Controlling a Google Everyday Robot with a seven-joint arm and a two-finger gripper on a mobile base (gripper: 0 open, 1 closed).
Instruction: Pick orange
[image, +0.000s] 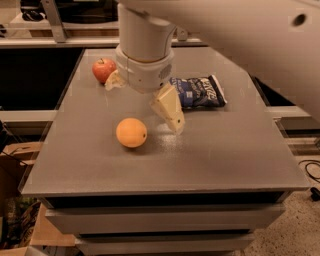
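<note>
Camera view: gripper (142, 106) hovers just beside the orange (131, 132), jaws spread wide; centre over it, then descend.

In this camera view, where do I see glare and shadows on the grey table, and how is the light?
Camera view: the light is warm and dim, the background dark. Pale speckled glare lies on the grey table right of the round orange fruit, which casts a soft shadow beneath itself. The open gripper hangs above the table, right of the fruit.
</note>
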